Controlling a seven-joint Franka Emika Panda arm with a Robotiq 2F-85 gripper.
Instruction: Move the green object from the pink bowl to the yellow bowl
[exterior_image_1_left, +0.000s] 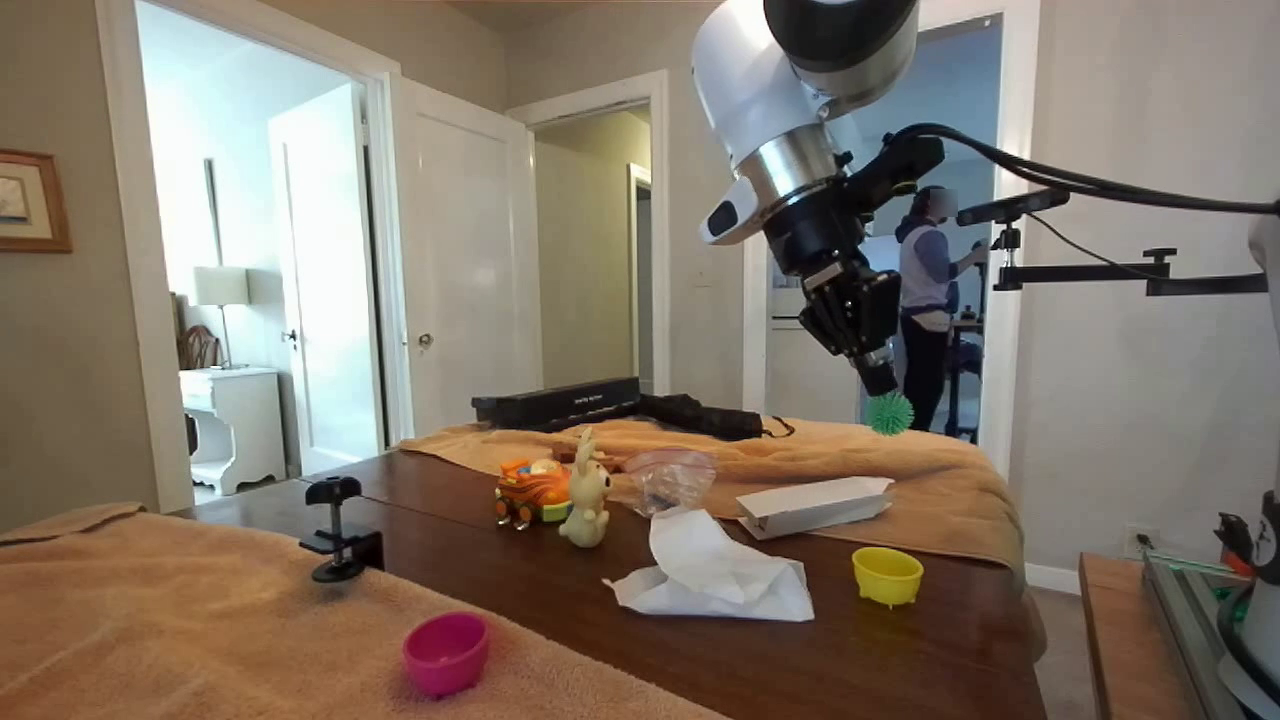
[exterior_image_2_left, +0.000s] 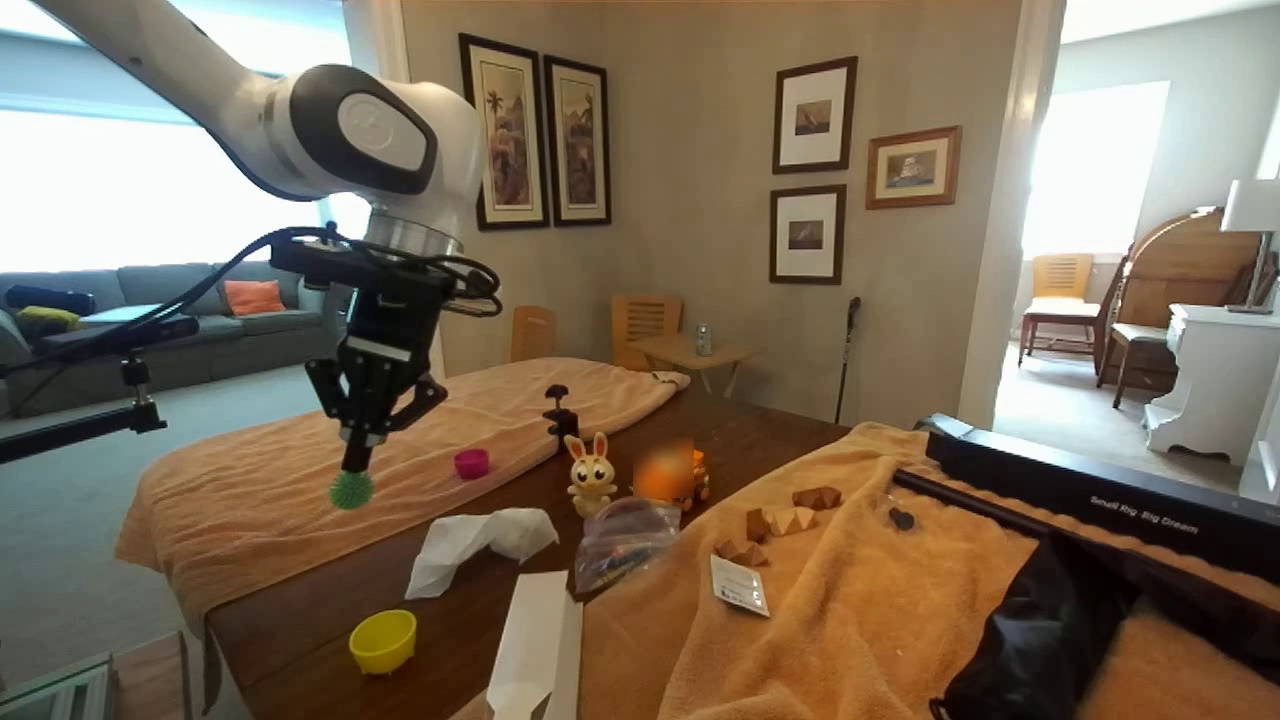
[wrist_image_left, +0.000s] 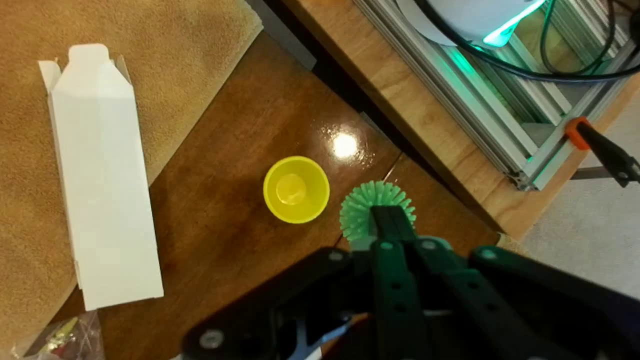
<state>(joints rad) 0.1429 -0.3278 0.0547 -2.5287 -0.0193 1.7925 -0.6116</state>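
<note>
The gripper points downward, its fingers pinching the green object — a spiky ball that hangs right at the fingertips, clear of the counter. It is round, its spikes bristling outward on every side, so a long axis cannot be told. Below the gripper, and left of it in the wrist view, the yellow bowl stands upright on the counter, apart from the green object. Farther left there, a white box lies with its long axis running roughly up and down that view. Farthest from the gripper of these — and lower than it in both exterior views — the pink bowl sits mouth up on an orange towel.
</note>
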